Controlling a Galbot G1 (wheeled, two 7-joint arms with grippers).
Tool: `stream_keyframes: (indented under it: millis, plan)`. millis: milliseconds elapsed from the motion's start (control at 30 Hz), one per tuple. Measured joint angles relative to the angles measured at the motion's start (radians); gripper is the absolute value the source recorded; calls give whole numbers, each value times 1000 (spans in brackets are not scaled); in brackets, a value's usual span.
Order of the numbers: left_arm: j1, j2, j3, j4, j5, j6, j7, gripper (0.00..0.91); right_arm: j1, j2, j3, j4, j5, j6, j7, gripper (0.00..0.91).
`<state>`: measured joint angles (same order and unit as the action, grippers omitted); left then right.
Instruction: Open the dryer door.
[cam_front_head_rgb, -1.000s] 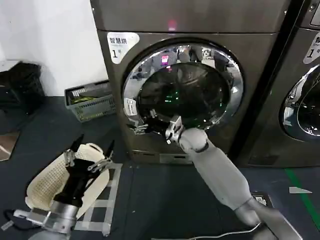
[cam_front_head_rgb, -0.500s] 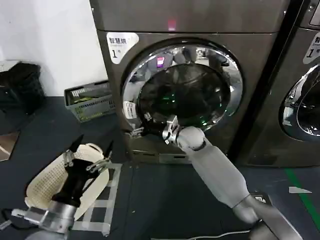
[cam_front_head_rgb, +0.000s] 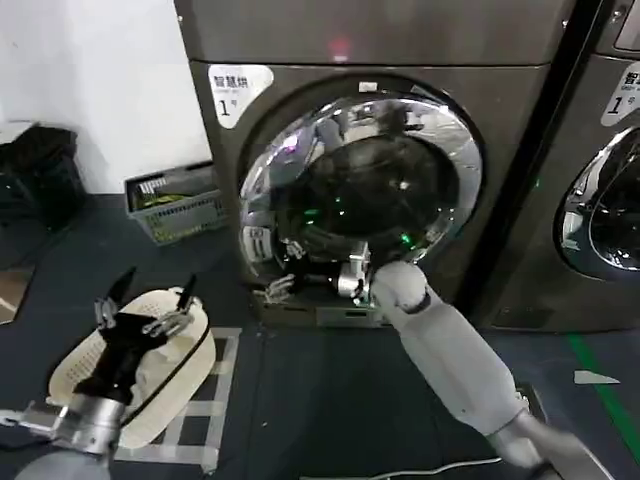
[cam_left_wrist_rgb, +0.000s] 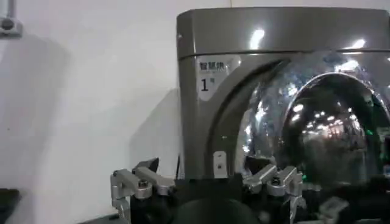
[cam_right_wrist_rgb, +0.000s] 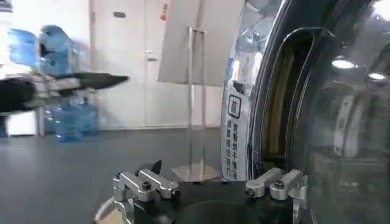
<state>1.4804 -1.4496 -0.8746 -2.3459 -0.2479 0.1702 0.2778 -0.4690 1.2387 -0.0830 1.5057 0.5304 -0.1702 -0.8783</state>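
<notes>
Right gripper (cam_front_head_rgb: 285, 268) is at the lower-left edge of the dryer door (cam_front_head_rgb: 362, 180), jaws hooked on the chrome ring there; they're wide open. Door is front-centre on the dryer (cam_front_head_rgb: 370, 40) and stands slightly ajar on its left side. Left gripper (cam_front_head_rgb: 143, 300) is moving high above a pale laundry basket (cam_front_head_rgb: 165, 385) on the floor, jaws spread apart, holding nothing.

— What is carrying everything here?

— A dark floor (cam_front_head_rgb: 330, 400). The grey dryer (cam_front_head_rgb: 370, 60) is standing on it, with a 2nd grey machine (cam_front_head_rgb: 600, 200) just beside it.

— Anything else lying on it?

— A cream mesh basket (cam_front_head_rgb: 170, 375) is resting on taped lines (cam_front_head_rgb: 225, 400), a grey crate (cam_front_head_rgb: 180, 205) is sitting near the wall, and a green strip (cam_front_head_rgb: 605, 395) is running along the floor.
</notes>
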Motion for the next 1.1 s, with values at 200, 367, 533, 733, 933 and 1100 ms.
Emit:
stream_keyframes:
  millis: [200,367,533,733,933,1100]
  plan:
    - [-33,32,-29,26,-52,20,-13,907,-28,-39,22,49,3,7,-73,907]
    - [-67,70,-40,59,-94,41,6,907,-49,-67,38,75,3,38,-121,907]
    - [-116,118,-40,94,-121,93,18,907,-77,-98,63,101,4,44,-191,907]
    - [-170,169,-33,139,-186,95,36,907,-114,-133,92,130,6,53,-265,907]
    - [-225,223,-21,177,-227,92,59,907,-158,-162,137,160,4,59,-347,907]
    - [-249,263,2,199,-280,62,118,907,-199,-181,184,180,-2,67,-427,907]
